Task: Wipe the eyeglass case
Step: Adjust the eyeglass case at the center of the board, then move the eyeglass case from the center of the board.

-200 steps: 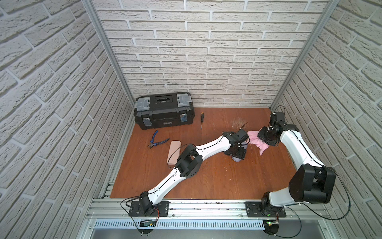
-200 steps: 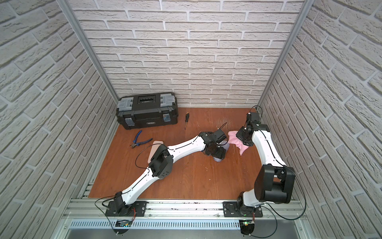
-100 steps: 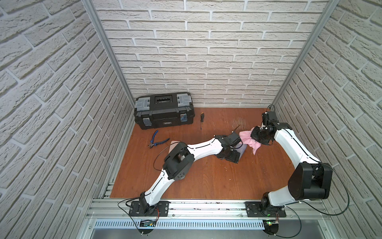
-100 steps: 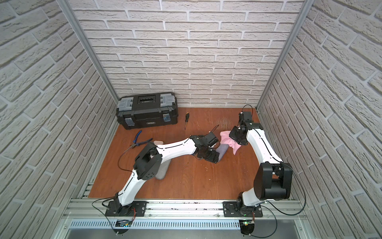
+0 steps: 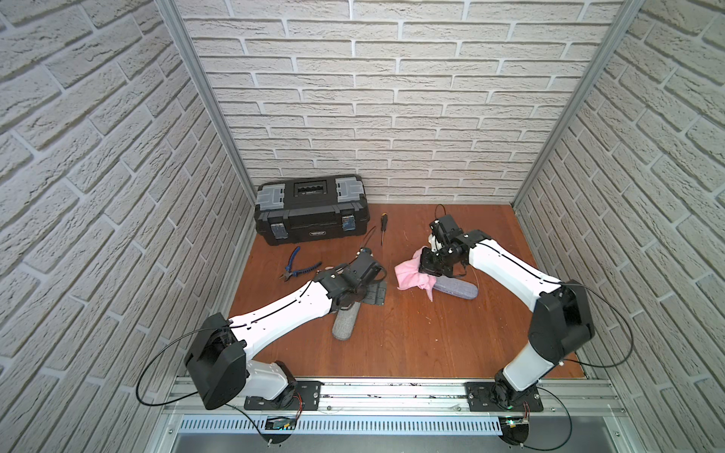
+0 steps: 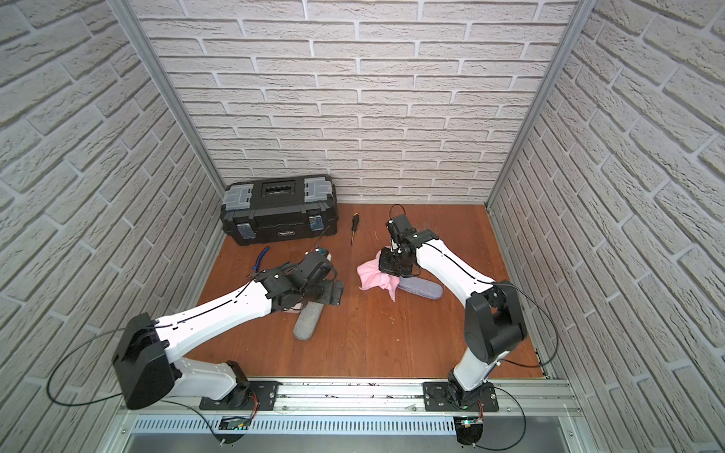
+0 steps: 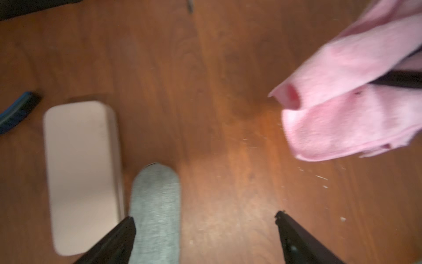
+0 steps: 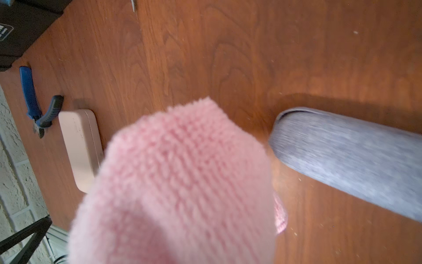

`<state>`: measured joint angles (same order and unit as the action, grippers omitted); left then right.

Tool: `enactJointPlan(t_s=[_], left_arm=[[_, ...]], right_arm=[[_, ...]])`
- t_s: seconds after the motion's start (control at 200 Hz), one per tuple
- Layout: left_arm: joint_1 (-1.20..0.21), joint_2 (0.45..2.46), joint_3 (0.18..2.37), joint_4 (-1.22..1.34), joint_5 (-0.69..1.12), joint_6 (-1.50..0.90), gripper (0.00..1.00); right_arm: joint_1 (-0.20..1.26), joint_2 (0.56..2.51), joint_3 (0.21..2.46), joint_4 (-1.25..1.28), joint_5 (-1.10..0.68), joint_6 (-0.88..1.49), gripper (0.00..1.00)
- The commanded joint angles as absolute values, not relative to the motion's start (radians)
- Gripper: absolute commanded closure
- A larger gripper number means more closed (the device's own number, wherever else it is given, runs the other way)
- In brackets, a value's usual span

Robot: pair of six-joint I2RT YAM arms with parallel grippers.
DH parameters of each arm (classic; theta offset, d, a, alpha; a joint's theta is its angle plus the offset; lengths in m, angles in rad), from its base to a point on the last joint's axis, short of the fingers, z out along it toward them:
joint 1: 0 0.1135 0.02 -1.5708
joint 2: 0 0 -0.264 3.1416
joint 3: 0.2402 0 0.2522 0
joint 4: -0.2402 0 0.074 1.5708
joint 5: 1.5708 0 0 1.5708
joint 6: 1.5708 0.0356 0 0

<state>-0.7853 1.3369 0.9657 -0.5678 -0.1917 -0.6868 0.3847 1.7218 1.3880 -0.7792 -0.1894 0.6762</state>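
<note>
Cloth above case; wiping looks barely begun
Left pincer (image 7: 204,217) gapes empty beside a second grey case (image 7: 155,205); right pincer (image 5: 429,264) clamps the pink cloth (image 5: 412,274), the grey eyeglass case (image 5: 457,291) just beneath it, most of it apparently unwiped.

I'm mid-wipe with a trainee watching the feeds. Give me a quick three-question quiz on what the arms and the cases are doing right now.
1. True or false: the left tool is shut on the left grey case.
2. The right tool holds: A nothing; B the pink cloth; C the right grey case.
3. Fill in: both top views show ___ grey cases.

Key
1. False: it stands open.
2. B.
3. Two.
</note>
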Motion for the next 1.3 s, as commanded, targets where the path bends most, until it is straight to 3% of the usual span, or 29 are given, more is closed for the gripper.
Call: enactJointPlan(t_s=[0.0, 0.3, 0.66, 1.295], left_arm=[[-0.734, 1.269, 0.890, -0.506, -0.161, -0.693, 0.02], [-0.771, 1.181, 0.723, -0.533, -0.169, -0.781, 0.02], [-0.886, 1.388, 0.784, -0.577, -0.261, -0.737, 0.02], [-0.940, 1.395, 0.694, -0.528, -0.282, -0.790, 0.10]], right_arm=[[0.375, 1.779, 1.491, -0.768, -0.152, 0.666, 0.98], [0.373, 1.841, 1.494, -0.841, -0.288, 0.556, 0.98], [0.249, 1.880, 1.422, -0.819, -0.191, 0.516, 0.98], [0.136, 1.890, 1.357, -0.801, -0.097, 0.444, 0.98]])
